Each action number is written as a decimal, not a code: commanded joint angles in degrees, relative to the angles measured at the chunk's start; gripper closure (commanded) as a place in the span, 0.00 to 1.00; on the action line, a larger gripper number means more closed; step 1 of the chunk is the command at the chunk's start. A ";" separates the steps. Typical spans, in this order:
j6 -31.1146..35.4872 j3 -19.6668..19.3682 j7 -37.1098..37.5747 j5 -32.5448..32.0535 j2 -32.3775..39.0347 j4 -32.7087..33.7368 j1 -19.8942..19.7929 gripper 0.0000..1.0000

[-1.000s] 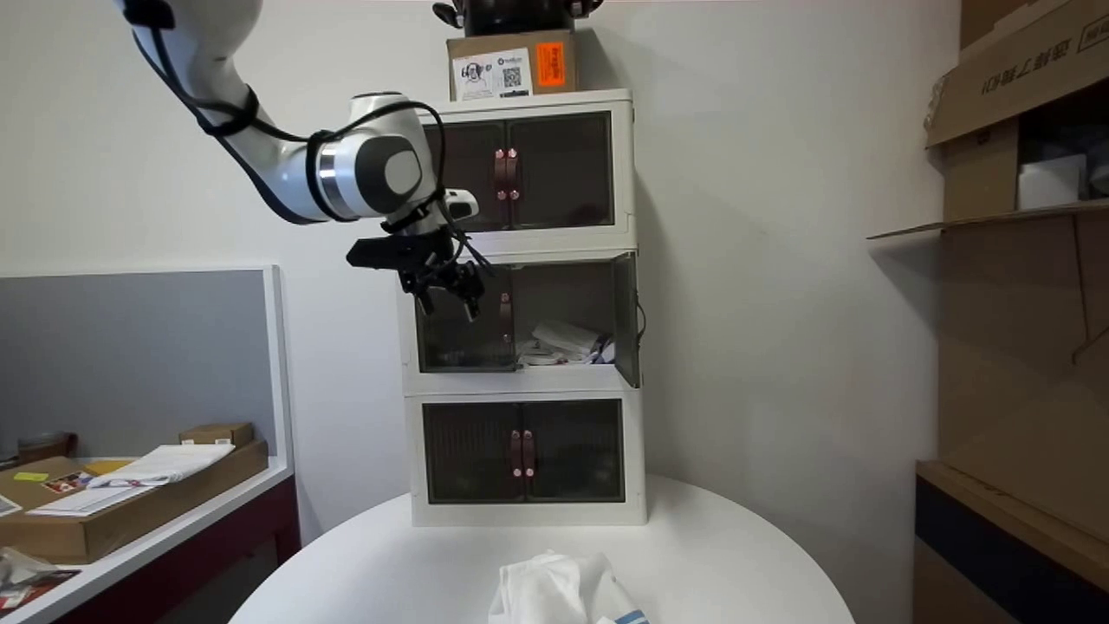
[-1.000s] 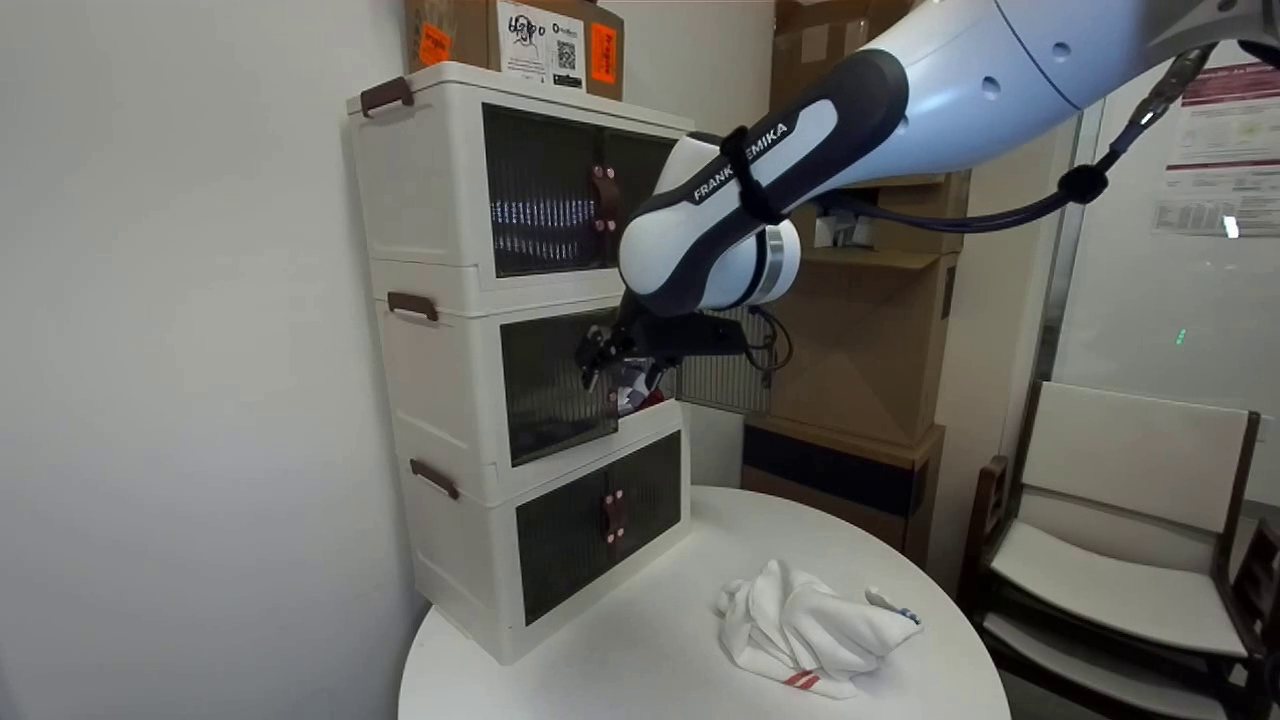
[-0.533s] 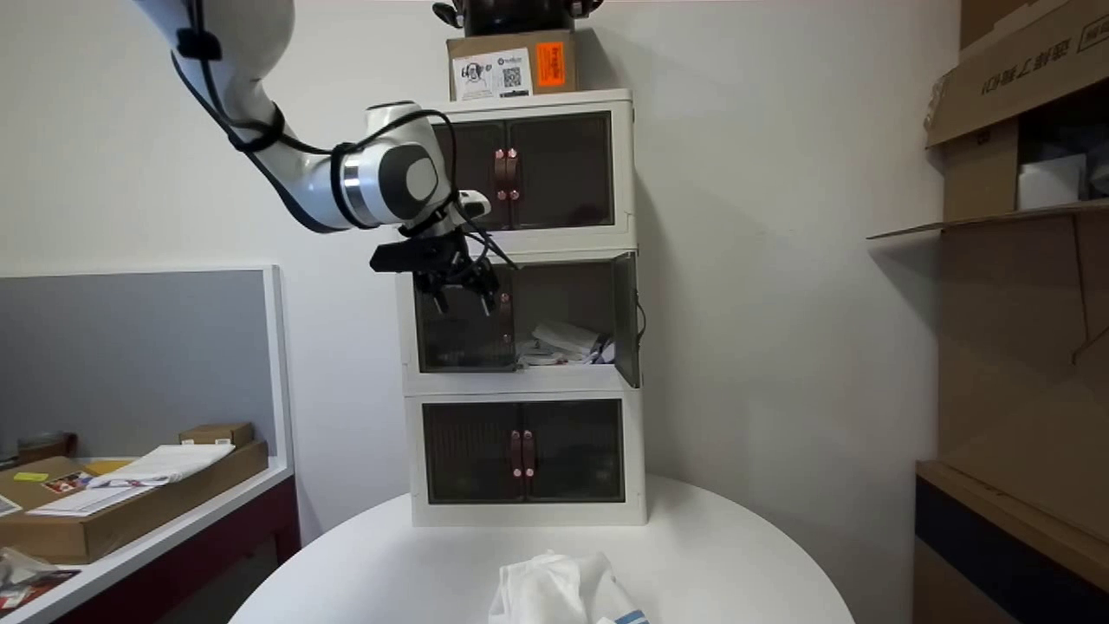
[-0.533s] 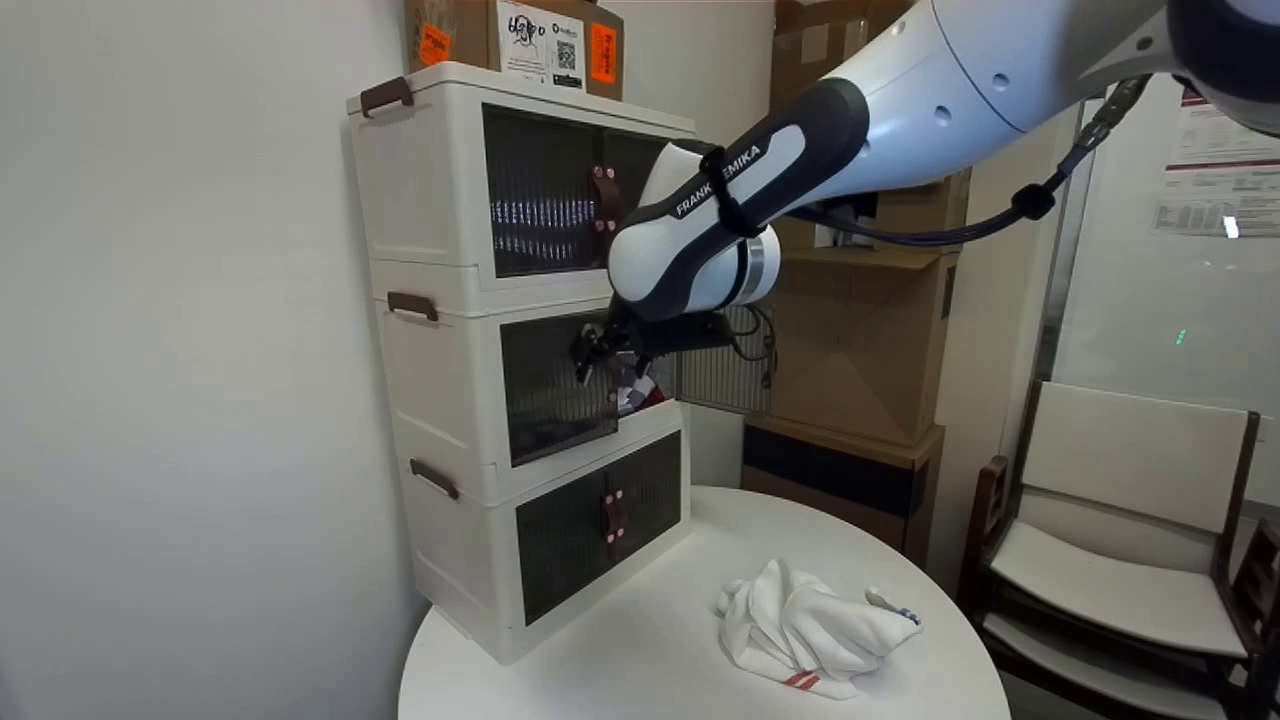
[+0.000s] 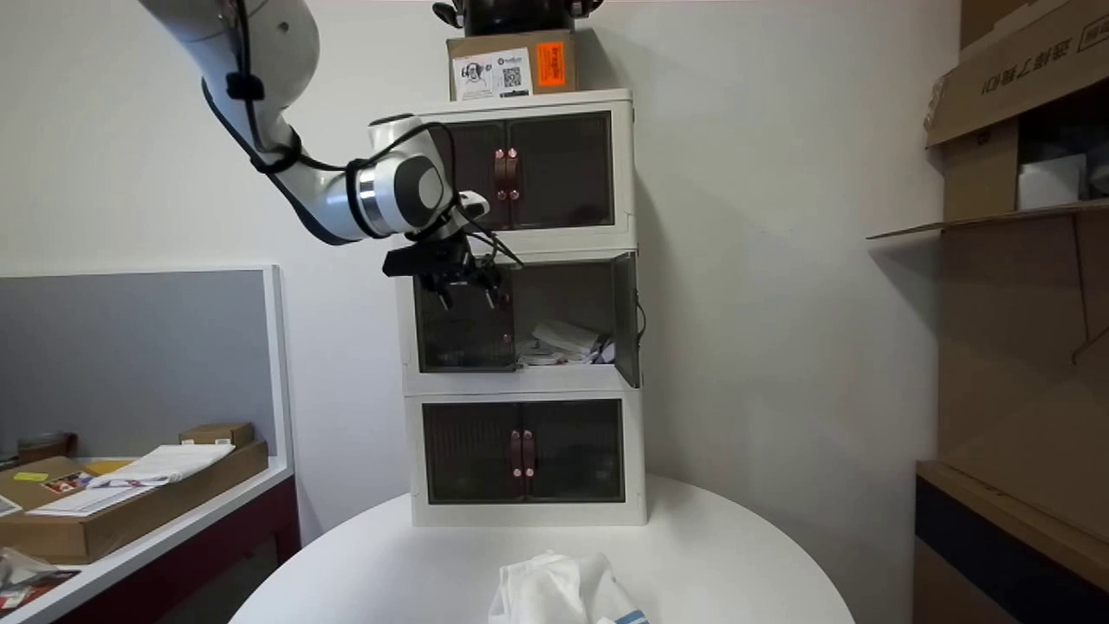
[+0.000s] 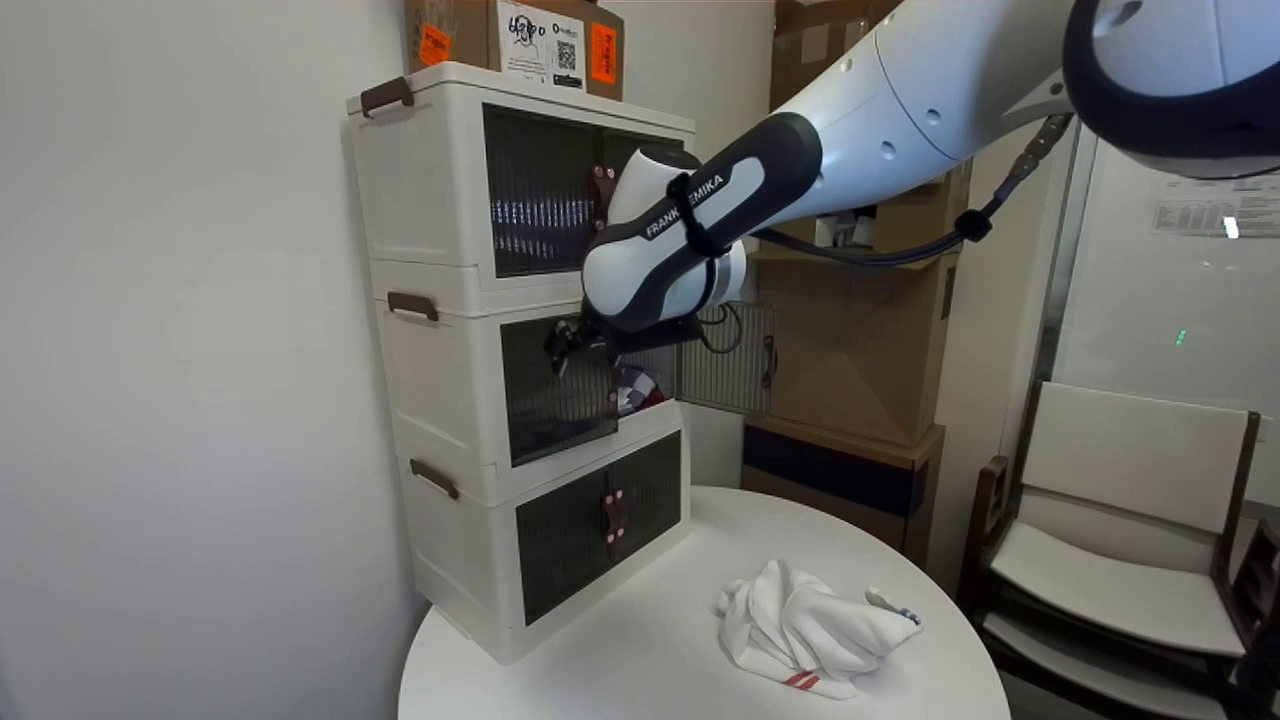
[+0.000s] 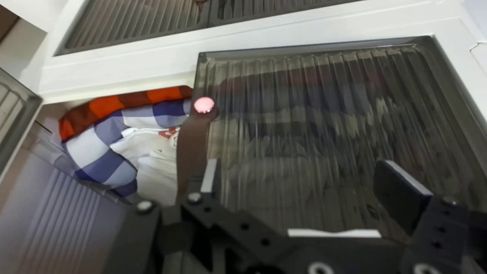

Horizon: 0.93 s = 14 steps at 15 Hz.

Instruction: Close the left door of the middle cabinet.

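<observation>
Left door [image 7: 319,133]: The ribbed, smoke-tinted panel is standing slightly ajar on the middle cabinet [image 6: 435,385], its free edge sitting proud of the front.
Gripper [image 7: 297,161]: It is hanging before the panel, the fingers [image 7: 405,198] standing spread wide and pinching nothing.
Contact: Depth is reading poorly here, so no view is settling whether a fingertip is touching the panel.
Strap handle [image 7: 192,152]: The brown strap is running along the free edge, with one fingertip showing just beside it in the wrist view. The step is calling for a push, not a grasp.
Push line: Good practice is bearing on the panel close to the free edge, where leverage is favouring light force, and following the door's arc until it is lying flush.
Checked cloth [image 7: 104,161]: It is lying inside with a white cloth [image 7: 156,177], near the free edge; a stray fold could be catching while the door is closing.
Right door [image 6: 722,370]: It is standing swung wide and is falling outside this task.
Change over half a second: The gripper is now sitting nearer the cabinet front, and the Franka arm [image 6: 650,270] is leaving more of the right door uncovered in an exterior view.
Unchanged: The left door is keeping the same visible angle.
</observation>
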 commanded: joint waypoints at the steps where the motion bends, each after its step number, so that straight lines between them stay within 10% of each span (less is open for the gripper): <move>1: 0.71 -1.03 0.44 -1.19 2.61 3.85 1.92 0.00; 14: 0.17 -1.61 0.01 -1.48 4.71 6.71 2.94 0.00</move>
